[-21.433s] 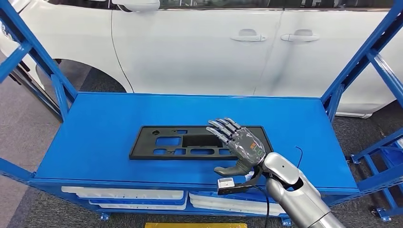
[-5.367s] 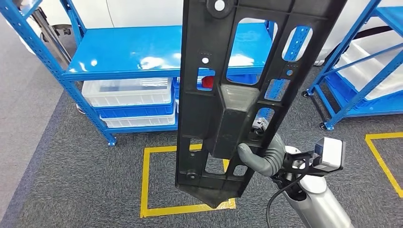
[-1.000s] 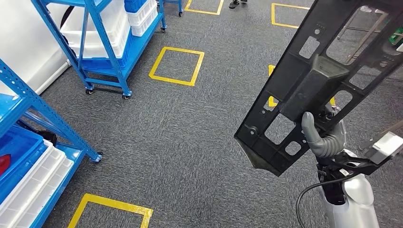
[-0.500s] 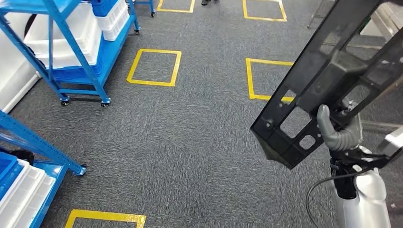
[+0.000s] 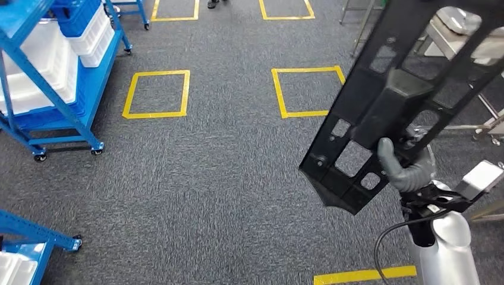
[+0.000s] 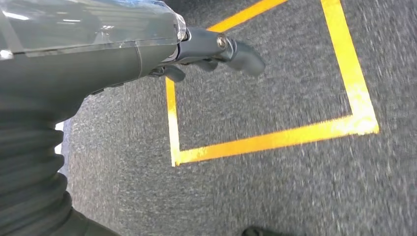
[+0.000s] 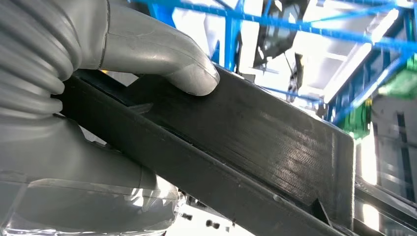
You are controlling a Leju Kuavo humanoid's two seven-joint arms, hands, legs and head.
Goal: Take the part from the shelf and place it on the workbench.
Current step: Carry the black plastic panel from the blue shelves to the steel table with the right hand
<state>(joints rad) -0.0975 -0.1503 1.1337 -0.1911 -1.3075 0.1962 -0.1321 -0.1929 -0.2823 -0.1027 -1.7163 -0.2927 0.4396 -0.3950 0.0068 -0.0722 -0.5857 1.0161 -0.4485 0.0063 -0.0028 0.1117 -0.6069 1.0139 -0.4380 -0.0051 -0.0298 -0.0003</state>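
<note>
right hand (image 5: 410, 169) grips the black part (image 5: 404, 89) tilted above open carpet; left hand (image 6: 123, 54) fingers open, holding nothing.

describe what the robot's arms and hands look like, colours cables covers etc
Right arm: smooth silver shell, black cable looping beside it, white camera box on a black wrist bracket. Right hand: thick grey thumb, grey ribbed cover. Left hand: dark grey with a clear glossy panel, darker fingers.
</note>
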